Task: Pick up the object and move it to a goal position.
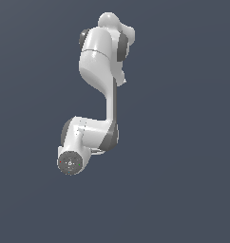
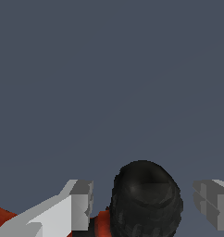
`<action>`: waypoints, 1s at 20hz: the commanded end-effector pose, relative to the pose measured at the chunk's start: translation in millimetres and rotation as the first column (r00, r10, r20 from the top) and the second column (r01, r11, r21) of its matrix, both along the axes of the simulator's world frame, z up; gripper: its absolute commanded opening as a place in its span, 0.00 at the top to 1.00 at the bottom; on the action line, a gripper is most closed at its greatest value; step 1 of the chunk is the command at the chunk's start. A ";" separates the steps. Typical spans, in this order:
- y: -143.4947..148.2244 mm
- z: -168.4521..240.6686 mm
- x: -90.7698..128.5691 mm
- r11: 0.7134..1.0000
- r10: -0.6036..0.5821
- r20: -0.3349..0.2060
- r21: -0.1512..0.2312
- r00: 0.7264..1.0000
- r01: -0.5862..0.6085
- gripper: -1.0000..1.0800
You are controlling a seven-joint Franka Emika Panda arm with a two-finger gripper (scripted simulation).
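1. While the claw hangs wide open, gripping nothing, the toy drill sits between its fingers.
2. Looks stiff, light plastic; I'd pinch the rounded black end squarely, might slip.

White Panda arm seen from above vs plain dark grey-blue floor. Base/shoulder links bulk at top of pic, dark grey joint bands on both sides. Thin forearm link runs down to elbow w/ grey band, then wrist section angles toward the exterior view's left. Round grey flange cap faces cam, w/ tiny red + green dots on it. Pincer itself hidden under wrist, so state can't be told; nothing else visible near it.
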State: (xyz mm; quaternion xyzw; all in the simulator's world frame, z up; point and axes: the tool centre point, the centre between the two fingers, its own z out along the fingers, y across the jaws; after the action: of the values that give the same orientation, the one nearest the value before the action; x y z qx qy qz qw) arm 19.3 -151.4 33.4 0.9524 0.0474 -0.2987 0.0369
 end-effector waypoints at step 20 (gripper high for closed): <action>4.2 15.7 -3.2 1.000 0.000 0.001 0.000 1.000 0.000 1.00</action>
State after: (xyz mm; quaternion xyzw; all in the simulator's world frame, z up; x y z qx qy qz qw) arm 16.2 -149.9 43.4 0.9524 0.0467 -0.2990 0.0373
